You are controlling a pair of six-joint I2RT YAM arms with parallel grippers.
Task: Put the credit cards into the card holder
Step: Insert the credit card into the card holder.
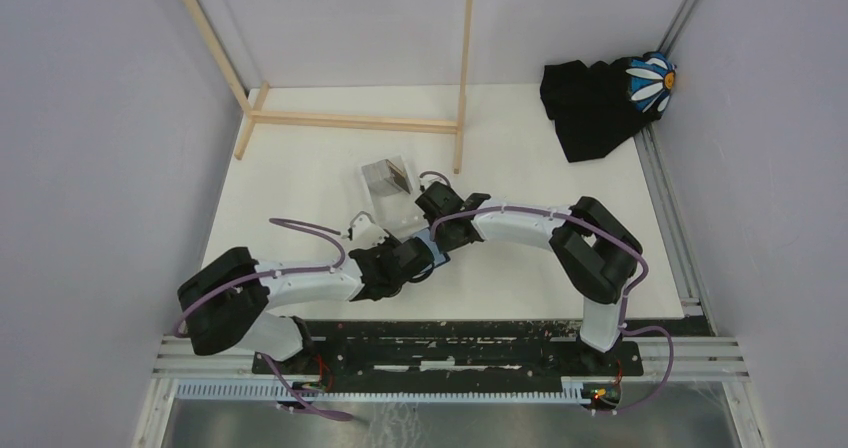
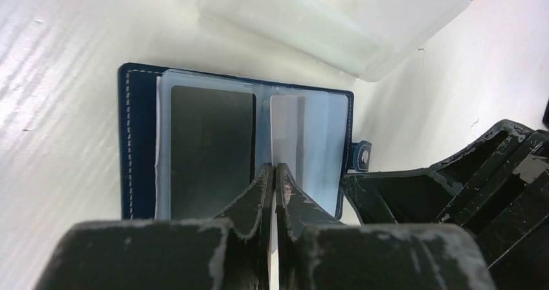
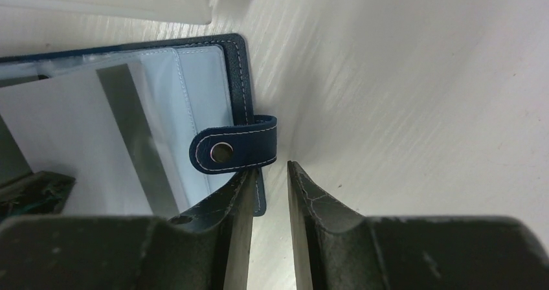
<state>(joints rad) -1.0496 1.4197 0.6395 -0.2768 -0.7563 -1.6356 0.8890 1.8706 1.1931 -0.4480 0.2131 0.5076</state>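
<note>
The card holder [image 2: 139, 141] lies open on the white table, a dark card [image 2: 210, 147] in its left pocket. My left gripper [image 2: 273, 167] is shut on a silvery-grey credit card [image 2: 285, 128], held edge-on with its far end at the right-hand pockets. That card also shows in the right wrist view [image 3: 71, 128]. My right gripper [image 3: 270, 168] is narrowly open with nothing between the jaws. Its left finger rests on the card holder's edge [image 3: 236, 76], just below the snap tab [image 3: 233, 149]. In the top view both grippers [image 1: 420, 258] [image 1: 440, 238] meet over the holder and hide part of it.
A clear plastic box [image 1: 392, 200] stands just beyond the holder with more cards [image 1: 390, 175] in its far end; it also shows in the left wrist view [image 2: 336, 18]. A wooden frame [image 1: 350, 120] stands at the back. A black cloth with a daisy [image 1: 600, 103] lies back right.
</note>
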